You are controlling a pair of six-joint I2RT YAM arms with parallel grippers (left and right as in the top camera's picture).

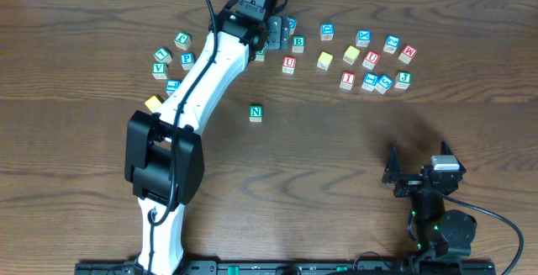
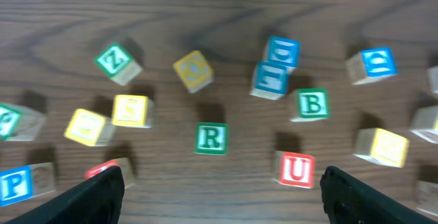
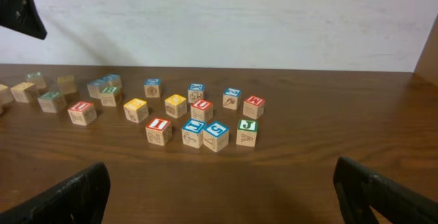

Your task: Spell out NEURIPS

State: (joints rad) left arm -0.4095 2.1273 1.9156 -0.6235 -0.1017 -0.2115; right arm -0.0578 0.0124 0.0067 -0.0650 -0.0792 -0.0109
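The left gripper is hovering wide open above the R block. The right gripper is gaping wide, empty.

The overhead view looks straight down on the dark brown wooden table from well above. The left wrist view looks steeply down, close over the small wooden letter blocks at the table's far side. The right wrist view sits low near the front, facing level across them toward the white wall. All three show the red U block.
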